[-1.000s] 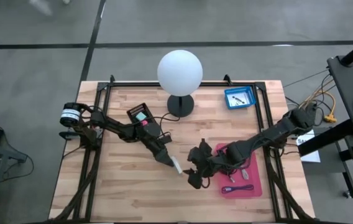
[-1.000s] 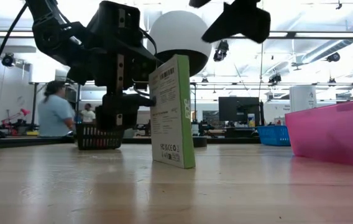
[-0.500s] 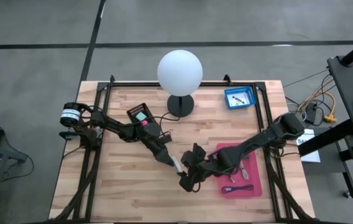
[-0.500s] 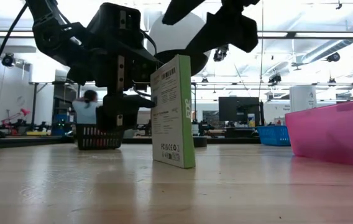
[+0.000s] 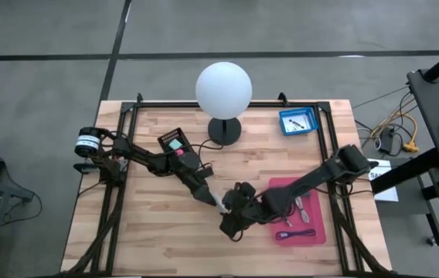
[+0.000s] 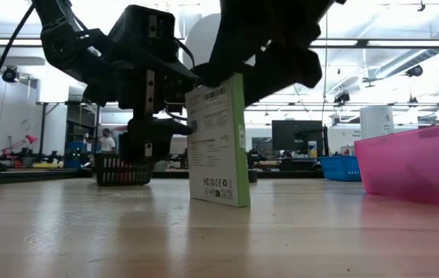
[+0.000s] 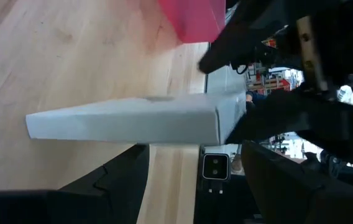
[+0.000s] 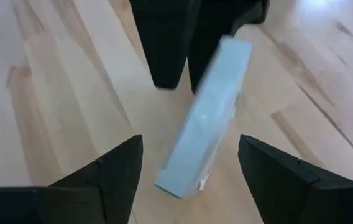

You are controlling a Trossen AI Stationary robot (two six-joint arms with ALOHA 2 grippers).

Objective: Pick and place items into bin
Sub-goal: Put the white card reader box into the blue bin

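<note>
White and green, the printed card box [image 6: 219, 139] stands on edge on the pale wooden surface [image 5: 158, 232], near the middle, leaning slightly. In the high view most of it is hidden under the 2 dark arms; only a small pale sliver [image 5: 218, 202] shows between them. The low view shows its flat rectangular face with small print and a green side edge; its top corner is covered by the right tool [image 6: 270, 46], which hangs over it as a dark mass cut off by the frame. The left tool [image 5: 206, 194] touches the box from the lamp side: in the right wrist view its 2 dark fingers [image 8: 164, 43] stand at the box's far end, but whether they pinch it cannot be told. The right tool's own fingers [image 8: 111, 177] are spread apart, 1 on each side of the box [image 8: 207, 118], not touching it. The left wrist view shows the box [image 7: 133, 118] as a smooth pale slab lying across the frame.

A pink plastic bin [image 5: 316, 232] sits just beside the right arm, with a purple cord [image 5: 295, 234] and a silvery metal piece [image 5: 302, 207] inside. A white globe lamp [image 5: 223, 89] stands at the far edge, a small blue tray [image 5: 297, 121] near it.
</note>
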